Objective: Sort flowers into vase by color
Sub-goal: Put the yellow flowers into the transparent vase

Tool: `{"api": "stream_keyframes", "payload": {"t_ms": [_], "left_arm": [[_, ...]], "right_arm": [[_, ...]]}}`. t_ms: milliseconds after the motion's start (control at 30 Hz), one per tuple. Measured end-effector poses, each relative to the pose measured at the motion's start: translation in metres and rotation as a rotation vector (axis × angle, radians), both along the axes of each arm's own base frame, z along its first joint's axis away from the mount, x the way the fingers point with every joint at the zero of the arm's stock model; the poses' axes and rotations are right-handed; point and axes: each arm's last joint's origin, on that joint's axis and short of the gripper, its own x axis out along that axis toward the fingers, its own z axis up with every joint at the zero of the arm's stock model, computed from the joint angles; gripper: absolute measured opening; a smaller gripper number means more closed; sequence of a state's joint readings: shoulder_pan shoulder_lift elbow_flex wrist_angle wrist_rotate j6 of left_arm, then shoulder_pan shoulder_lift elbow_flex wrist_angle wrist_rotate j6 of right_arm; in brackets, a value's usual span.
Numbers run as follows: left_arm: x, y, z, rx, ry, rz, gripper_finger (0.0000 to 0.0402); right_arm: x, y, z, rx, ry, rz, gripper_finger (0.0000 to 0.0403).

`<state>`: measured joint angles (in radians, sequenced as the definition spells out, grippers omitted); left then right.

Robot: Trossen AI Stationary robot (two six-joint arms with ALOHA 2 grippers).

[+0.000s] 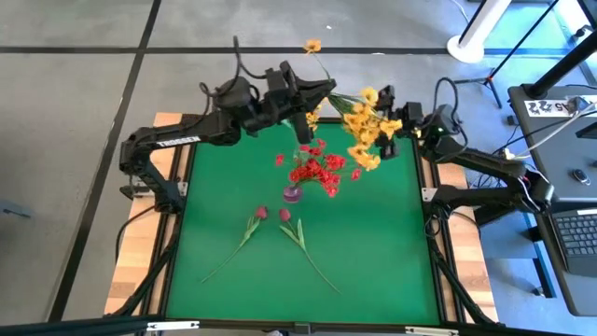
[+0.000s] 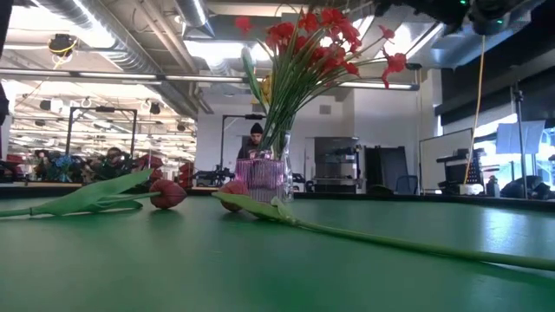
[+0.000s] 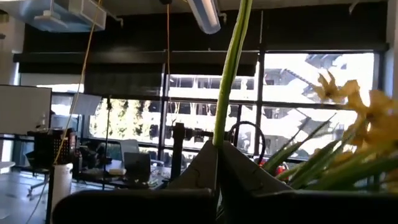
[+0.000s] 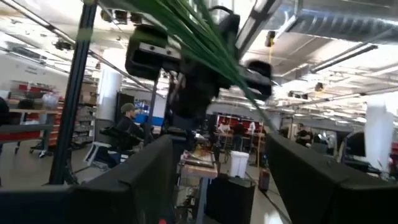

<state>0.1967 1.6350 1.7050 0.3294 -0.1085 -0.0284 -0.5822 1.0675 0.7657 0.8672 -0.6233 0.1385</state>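
Observation:
My left gripper is high over the table's far edge, shut on a green stem. A single yellow blossom tops that stem. A bunch of yellow-orange blossoms fans from there toward my right gripper, which is open. The bunch's stems pass above its fingers. Red blossoms stand in a small purple vase at mid-table. Two dark red buds lie flat on the mat, their stems pointing toward the near edge. No white bud shows. My left gripper pinches the green stem between its two fingers, which lie across it. The stem runs on straight past the fingertips. The yellow flowers are lifted clear of the table. How many stems sit in the hold, the fingers hide.
The green mat has free room on its near half, beside and in front of the two lying stems. Dark rails and wooden boards frame the table. A laptop sits to the right. People are in the room beyond.

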Motion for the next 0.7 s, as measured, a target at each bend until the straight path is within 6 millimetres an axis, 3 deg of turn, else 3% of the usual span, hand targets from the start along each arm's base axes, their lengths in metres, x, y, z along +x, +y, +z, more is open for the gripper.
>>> {"api": "stream_keyframes", "payload": {"t_ms": [433,700], "left_arm": [[0.017,0.002,-0.015,-0.053,0.012,-0.075,0.0],[0.026,0.002,-0.027,-0.067,0.07,-0.079,0.0]], "right_arm": [[0.057,-0.001,0.013,-0.031,-0.025,-0.061,0.0256],[0.066,0.004,0.017,-0.025,-0.034,-0.044,0.0251]]}}
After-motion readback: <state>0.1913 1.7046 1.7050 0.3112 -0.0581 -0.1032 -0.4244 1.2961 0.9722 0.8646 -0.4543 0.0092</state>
